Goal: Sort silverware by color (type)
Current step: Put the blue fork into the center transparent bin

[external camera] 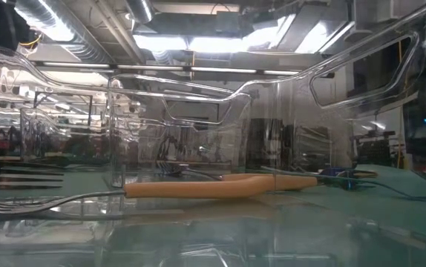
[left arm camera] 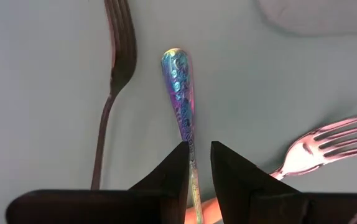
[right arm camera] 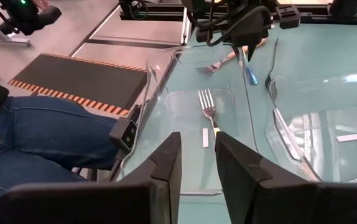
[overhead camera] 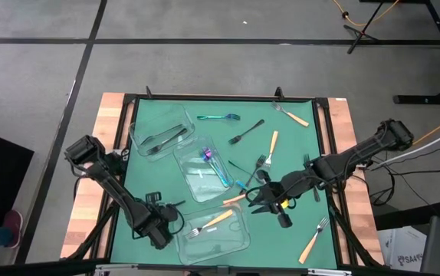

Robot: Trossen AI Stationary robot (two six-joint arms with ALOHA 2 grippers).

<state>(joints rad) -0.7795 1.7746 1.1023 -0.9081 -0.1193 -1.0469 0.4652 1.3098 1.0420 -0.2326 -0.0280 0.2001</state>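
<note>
My left gripper points down at the table's near left, beside the near clear container. It is part open above an iridescent utensil. A black fork and a silver fork lie on the green table on either side of that utensil. My right gripper hangs raised right of the table's middle, slanting down toward the same container. It is open, with nothing between its fingers. An orange-handled fork lies flat in the container. Beyond it, the right wrist view shows the left gripper. My left gripper is above the iridescent utensil, over the narrow part of its embossed handle, with the two fingers apart. The fingers come from above, pointing down, and are above the utensil. The handle's rounded end sticks out past them. The utensil is not lifted.
A middle container holds iridescent pieces and a far-left one holds black pieces. Loose utensils lie over the far and right table: an iridescent one, black forks, orange-handled ones. A person in jeans sits at the near edge.
</note>
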